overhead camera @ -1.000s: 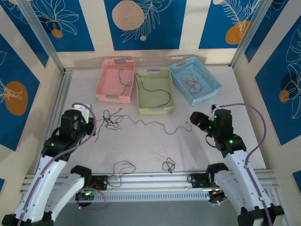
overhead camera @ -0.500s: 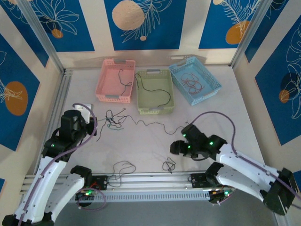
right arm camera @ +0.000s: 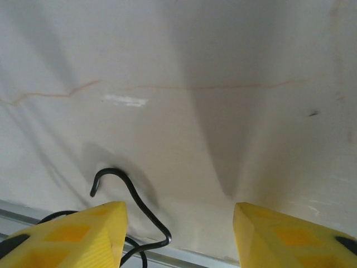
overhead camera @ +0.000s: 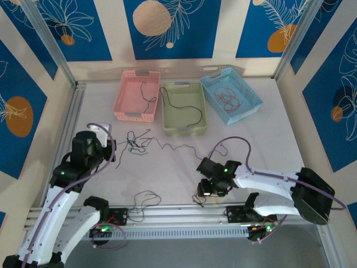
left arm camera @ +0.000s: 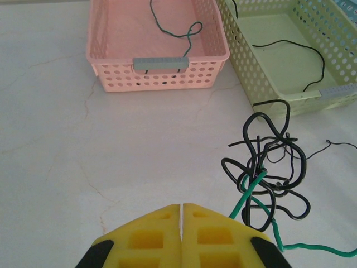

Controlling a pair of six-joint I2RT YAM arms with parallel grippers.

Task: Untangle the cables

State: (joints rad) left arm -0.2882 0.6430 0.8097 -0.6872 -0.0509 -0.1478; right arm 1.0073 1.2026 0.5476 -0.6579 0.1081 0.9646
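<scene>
Right wrist: right gripper [right arm camera: 178, 223] jaws apart, black cable [right arm camera: 136, 198] between them, at near edge of table [right arm camera: 223, 84], bare surface ahead; left gripper [left arm camera: 182, 223] closed beside tangle [left arm camera: 260, 173].

Right pincer [overhead camera: 207, 188] swung down over small black cable [overhead camera: 199, 197], jaws narrowing.

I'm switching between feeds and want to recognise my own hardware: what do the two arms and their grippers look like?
The left arm and right arm share white links, black joint housings, small green lights and a thick purple cable each. The left gripper and right gripper have blocky yellow fingers with square recesses.
</scene>
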